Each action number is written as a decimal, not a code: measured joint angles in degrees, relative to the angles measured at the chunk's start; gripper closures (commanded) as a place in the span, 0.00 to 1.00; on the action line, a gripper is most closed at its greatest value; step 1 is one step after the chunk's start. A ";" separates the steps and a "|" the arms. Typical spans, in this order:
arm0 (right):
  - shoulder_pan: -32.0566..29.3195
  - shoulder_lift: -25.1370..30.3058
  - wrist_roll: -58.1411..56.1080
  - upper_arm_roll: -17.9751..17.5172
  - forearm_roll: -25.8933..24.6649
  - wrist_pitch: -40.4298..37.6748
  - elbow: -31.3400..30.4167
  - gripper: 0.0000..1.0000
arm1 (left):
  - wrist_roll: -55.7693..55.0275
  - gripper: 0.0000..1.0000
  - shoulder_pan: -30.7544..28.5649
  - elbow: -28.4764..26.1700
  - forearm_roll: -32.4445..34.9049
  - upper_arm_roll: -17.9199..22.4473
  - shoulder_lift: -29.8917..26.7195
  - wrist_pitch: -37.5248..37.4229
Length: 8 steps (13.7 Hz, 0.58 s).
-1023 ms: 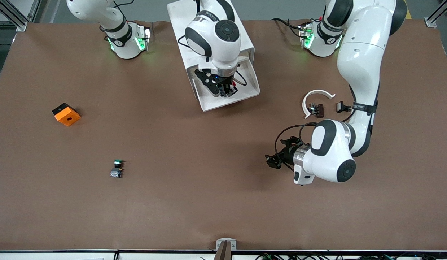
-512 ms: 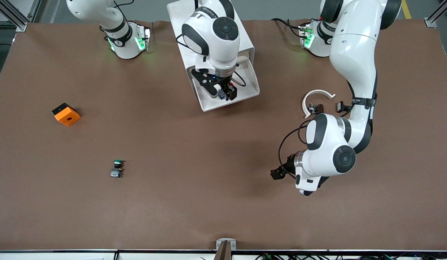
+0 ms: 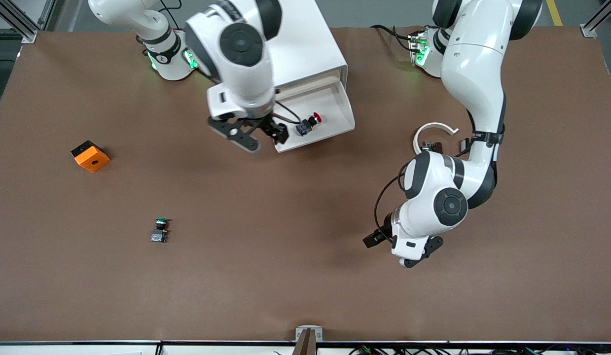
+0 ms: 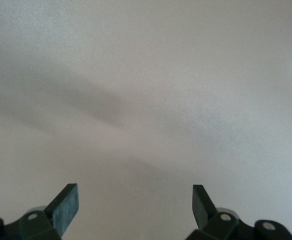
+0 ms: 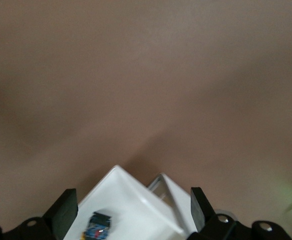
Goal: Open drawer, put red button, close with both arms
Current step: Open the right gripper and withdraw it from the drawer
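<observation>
Drawer (image 3: 330, 111): open. Red button (image 3: 307, 124): lying inside, just beside the right pincer (image 3: 256, 135), spread wide, empty. Left pincer (image 4: 135, 210): wide apart, empty, over bare counter (image 3: 285, 246), waiting. Remaining: closing.

Red-capped red button (image 3: 309, 123) in white drawer (image 3: 330, 111), brown table (image 3: 285, 246)

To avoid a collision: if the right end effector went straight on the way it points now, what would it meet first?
Probably bare table. The right end effector, open and empty, looks past the open drawer's corner where the red button lies; depth is unclear.
</observation>
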<state>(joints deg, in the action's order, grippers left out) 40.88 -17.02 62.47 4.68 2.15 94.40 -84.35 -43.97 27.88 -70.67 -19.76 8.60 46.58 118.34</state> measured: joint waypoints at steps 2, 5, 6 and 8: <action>-5.08 1.97 -10.16 0.21 0.02 -2.79 0.04 0.00 | 0.02 0.00 0.55 -0.01 0.01 -0.01 0.00 0.02; -13.22 4.00 -24.89 0.40 0.03 -5.92 0.04 0.00 | 0.02 0.00 1.73 -0.01 0.11 -0.02 -0.21 0.41; -15.79 4.48 -29.16 0.44 0.02 -6.48 0.03 0.00 | 0.02 0.00 2.10 -0.12 0.51 -0.02 -0.52 0.41; -20.49 5.34 -36.67 0.47 -0.01 -6.98 0.03 0.00 | 0.02 0.00 3.10 -1.20 1.14 -0.03 -1.74 0.41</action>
<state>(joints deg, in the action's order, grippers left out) 20.39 -11.68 25.79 5.15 2.13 87.42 -84.33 -43.95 30.98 -71.87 -18.62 8.57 44.84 118.75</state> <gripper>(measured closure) 0.000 0.000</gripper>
